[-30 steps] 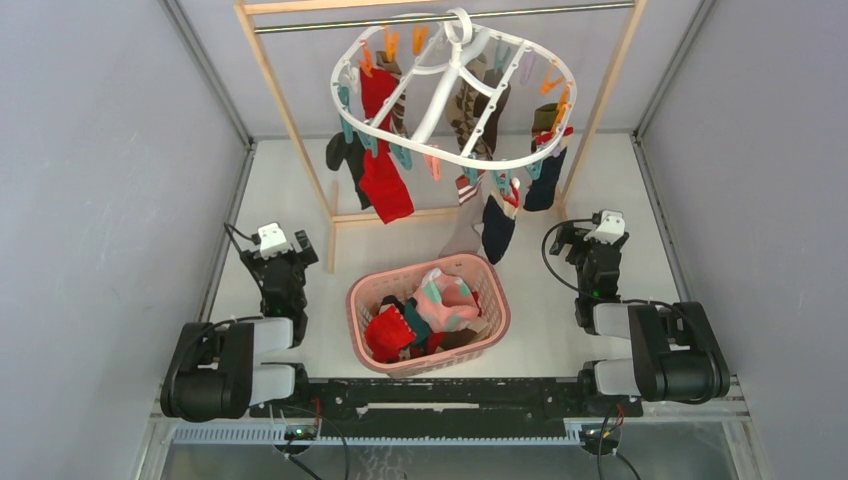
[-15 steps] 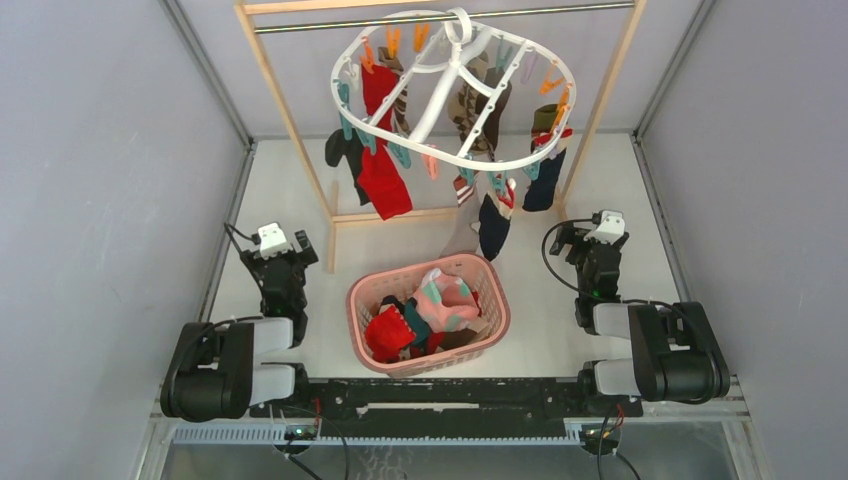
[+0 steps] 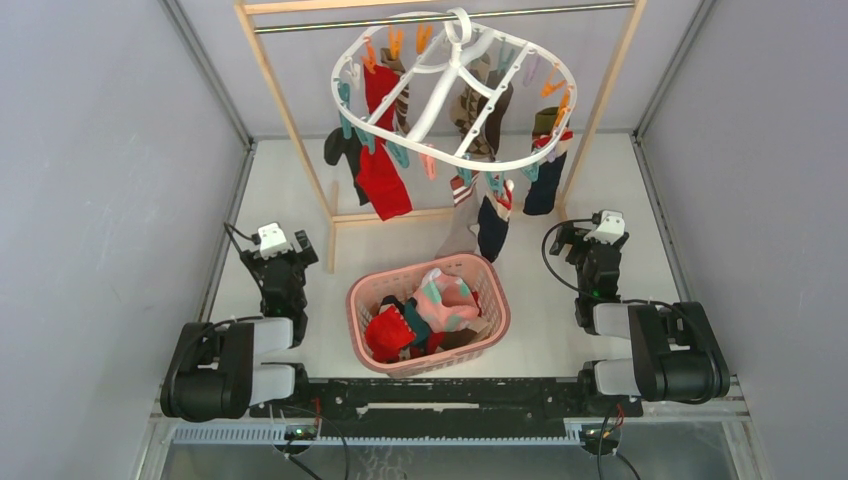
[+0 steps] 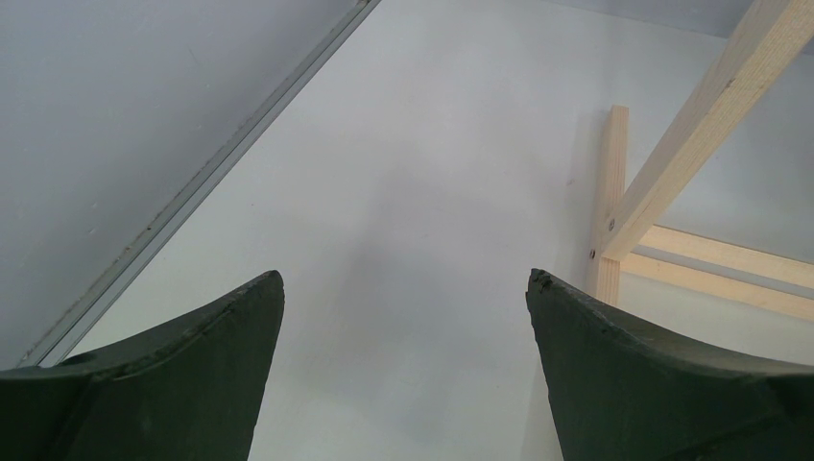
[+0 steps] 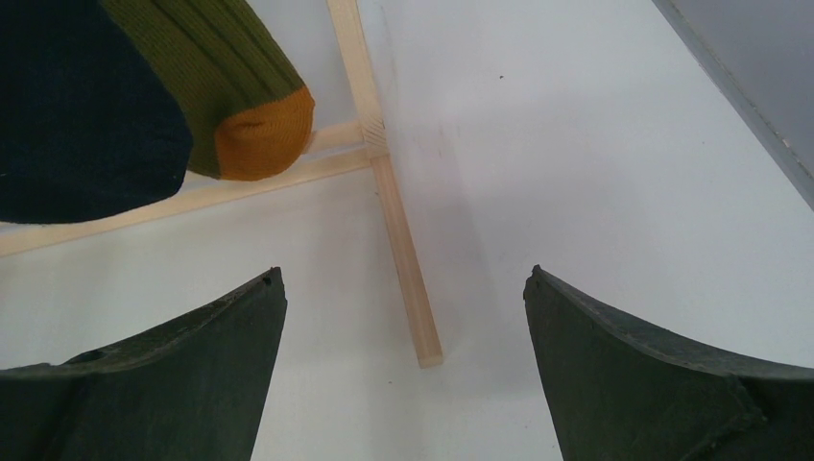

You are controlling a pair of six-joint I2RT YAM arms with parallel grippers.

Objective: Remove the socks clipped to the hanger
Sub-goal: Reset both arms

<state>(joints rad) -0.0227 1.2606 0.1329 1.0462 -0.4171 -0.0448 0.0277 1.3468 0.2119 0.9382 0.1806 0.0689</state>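
Down beside the basket (image 3: pixel 352 300), seemingly between picks, left gripper (image 4: pixel 403 279) and right gripper (image 5: pixel 403 274) both spread empty; next, reaching up to the red sock (image 3: pixel 383 185) on the hanger (image 3: pixel 432 105).

White hanger (image 3: pixel 434 100) with orange, teal and pink clips (image 3: pixel 395 42). Hanging socks (image 3: pixel 383 180): red, black, navy, brown-patterned. In the right wrist view, one is navy and one ribbed olive-green sock (image 5: pixel 221 77) has an orange toe. Pink lattice basket (image 3: pixel 500 300): red, dark teal and pink-and-mint spotted socks. Pale wooden rail (image 3: pixel 284 105). White table (image 3: pixel 620 190).
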